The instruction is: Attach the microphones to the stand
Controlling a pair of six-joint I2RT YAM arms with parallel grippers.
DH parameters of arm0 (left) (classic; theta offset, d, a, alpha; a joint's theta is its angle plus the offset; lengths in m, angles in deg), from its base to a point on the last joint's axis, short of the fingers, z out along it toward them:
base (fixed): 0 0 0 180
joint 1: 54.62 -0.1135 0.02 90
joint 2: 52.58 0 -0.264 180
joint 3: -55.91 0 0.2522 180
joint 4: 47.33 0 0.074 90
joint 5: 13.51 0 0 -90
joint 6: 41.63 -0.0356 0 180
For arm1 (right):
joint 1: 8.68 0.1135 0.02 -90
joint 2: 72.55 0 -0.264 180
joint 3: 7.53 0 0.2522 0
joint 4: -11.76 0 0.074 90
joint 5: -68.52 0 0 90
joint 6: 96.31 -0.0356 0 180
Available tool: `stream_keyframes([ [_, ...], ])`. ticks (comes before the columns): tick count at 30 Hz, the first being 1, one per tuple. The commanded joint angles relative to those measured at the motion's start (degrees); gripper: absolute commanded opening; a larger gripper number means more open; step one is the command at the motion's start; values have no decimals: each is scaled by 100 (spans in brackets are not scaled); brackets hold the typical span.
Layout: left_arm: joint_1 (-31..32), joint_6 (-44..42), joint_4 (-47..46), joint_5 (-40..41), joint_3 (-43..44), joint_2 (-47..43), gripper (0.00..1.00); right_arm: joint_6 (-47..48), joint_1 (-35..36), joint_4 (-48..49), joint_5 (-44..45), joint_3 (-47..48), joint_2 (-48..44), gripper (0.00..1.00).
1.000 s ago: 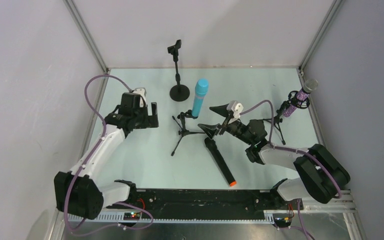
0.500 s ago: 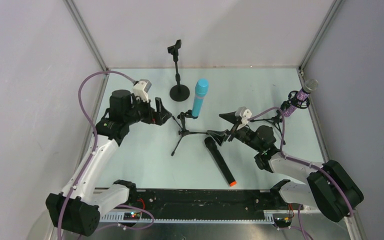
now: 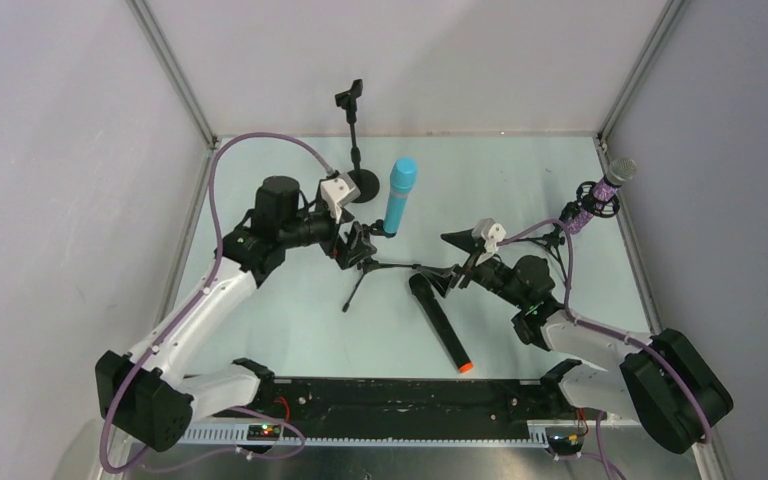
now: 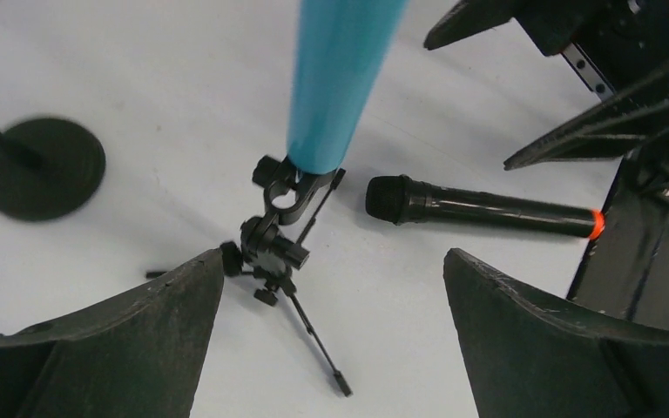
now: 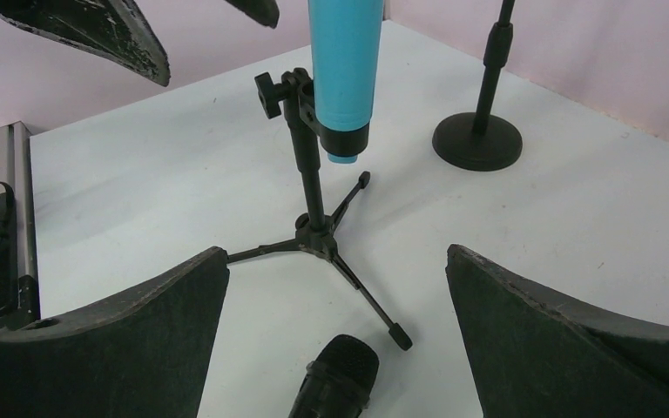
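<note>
Left hand (image 4: 333, 259) and right hand (image 5: 337, 251) both gape wide, holding nothing (the tripod stand (image 5: 312, 183) sits between them).

Three microphones: cyan mic (image 3: 399, 195), black mic (image 3: 440, 325), purple mic (image 3: 610, 180). Three stands: round-base stand (image 3: 353, 135), middle tripod (image 5: 315, 231), right-edge tripod (image 3: 564, 222). Two arms: left arm (image 3: 200, 310), right arm (image 3: 600, 340).

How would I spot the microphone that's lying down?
On the pale table, look beside the small tripod stand. The black microphone lies flat there. Unlike the blue microphone and the purple microphone, both propped up in stands, it has an orange end.
</note>
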Motion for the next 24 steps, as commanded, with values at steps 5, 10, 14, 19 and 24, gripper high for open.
stream_keyframes([
  [5, 105, -1682, -693, -312, -67, -154, 100, 93, -52, -6, 80, -168, -246, 100],
  [10, 104, -1662, -920, -158, -63, 106, 99, 83, -62, -51, 82, -203, -294, 99],
  [14, 105, -1493, -1391, 186, -256, 284, 100, 86, -87, -84, 67, -205, -313, 99],
  [19, 104, -1312, -1874, 252, -491, 594, 96, 80, -110, -103, 27, -205, -318, 100],
  [24, 110, -1249, -1895, 139, -423, 952, 80, 44, -115, -183, 63, -204, -341, 99],
])
